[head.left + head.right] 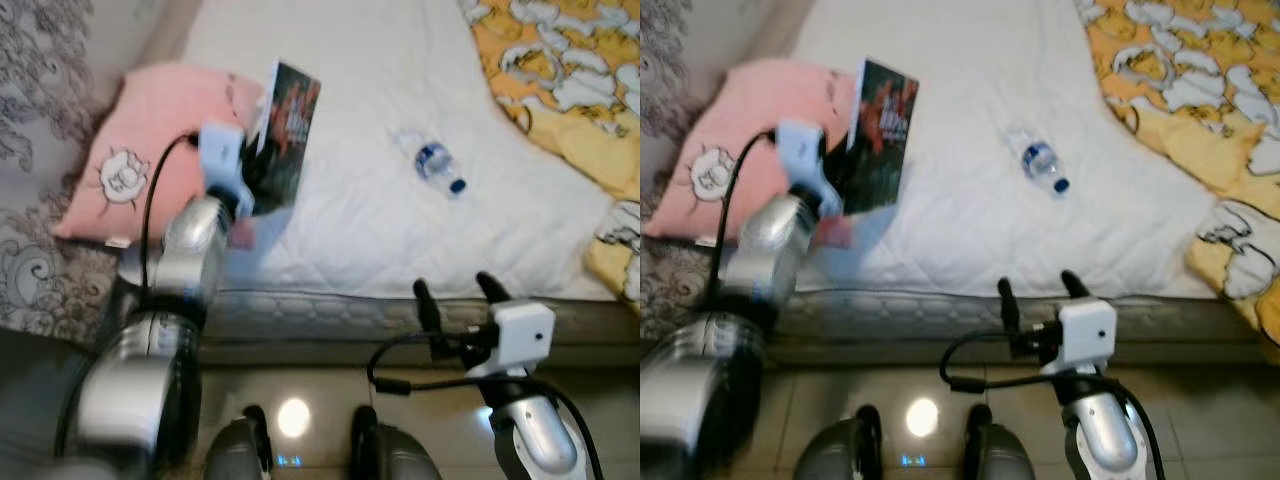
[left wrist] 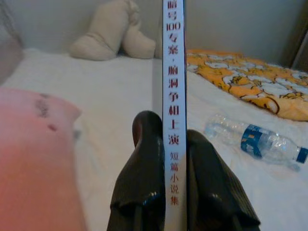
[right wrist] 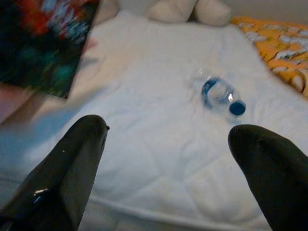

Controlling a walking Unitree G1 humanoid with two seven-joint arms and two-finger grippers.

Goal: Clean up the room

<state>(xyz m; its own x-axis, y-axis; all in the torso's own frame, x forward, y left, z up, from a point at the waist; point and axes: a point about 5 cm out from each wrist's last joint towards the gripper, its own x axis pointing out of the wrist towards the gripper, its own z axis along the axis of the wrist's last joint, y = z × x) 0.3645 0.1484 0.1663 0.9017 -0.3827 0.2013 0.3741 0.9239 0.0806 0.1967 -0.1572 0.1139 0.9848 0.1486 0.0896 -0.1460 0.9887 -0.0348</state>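
White bed (image 1: pixel 350 230) carries pink pillow (image 1: pixel 150 160), water bottle (image 1: pixel 437 165), yellow blanket (image 1: pixel 570 80).

Soft daylight; left arm (image 1: pixel 150 330) motion-blurred; floor glare.

The book (image 2: pixel 173 96) clamped between the left gripper's fingers (image 2: pixel 144 178) bears red Chinese print down its white spine: "100专案·脑洞争相上演", then smaller "短篇小说集" lower, between the fingers. The topmost characters are cut off. Its dark front cover carries lettering too blurred to read. The water bottle's (image 2: pixel 255 140) blue label is illegible.
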